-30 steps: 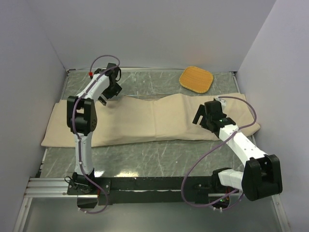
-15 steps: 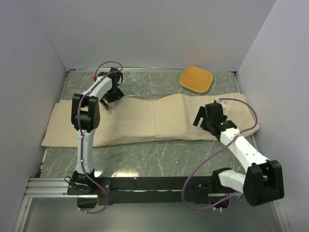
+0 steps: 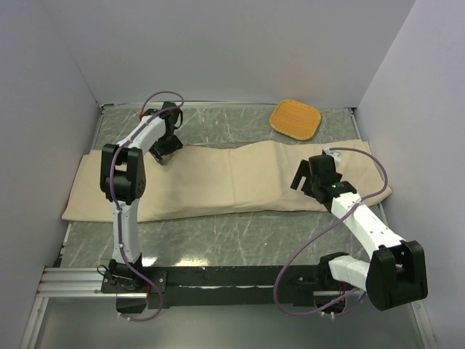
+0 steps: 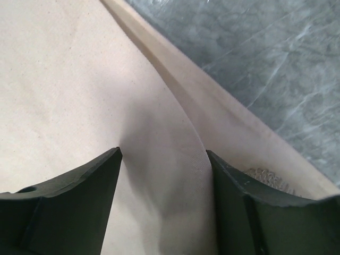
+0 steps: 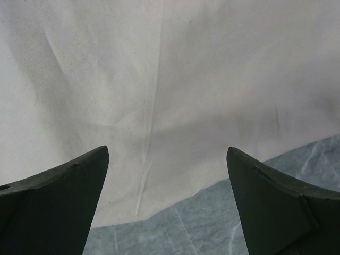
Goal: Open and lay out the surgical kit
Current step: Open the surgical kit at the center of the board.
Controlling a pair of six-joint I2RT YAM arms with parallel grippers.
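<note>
Grey marbled desk point(image 3: 240, 233) carries everything. The large beige wrapping cloth point(image 3: 218, 182) lies across it as one long folded band, reaching from the left wall almost to the right wall, with a vertical crease near its middle.

The left arm point(image 3: 123, 182) rises over the cloth's left part and bends toward the cloth's far edge. The right arm point(image 3: 363, 222) slants in over the cloth's right end.

An orange woven pad point(image 3: 296, 118) sits on bare desk beyond the cloth's far edge, toward the right and clear of it.

The left gripper point(image 4: 164, 154) is down at the cloth's far edge, left of its middle. Its fingers point(image 4: 79, 202) stand apart, with a raised fold of the cloth running up between them. The layered hem lies just beside the right-hand one, and no pinch on the fabric can be seen.

The right gripper point(image 5: 167, 151) hangs over the cloth's right part. Its fingers point(image 5: 53, 196) are spread wide with nothing gripped. Smooth cloth with one long crease lies between them, and the cloth's edge meets the desk low in that wrist view.
</note>
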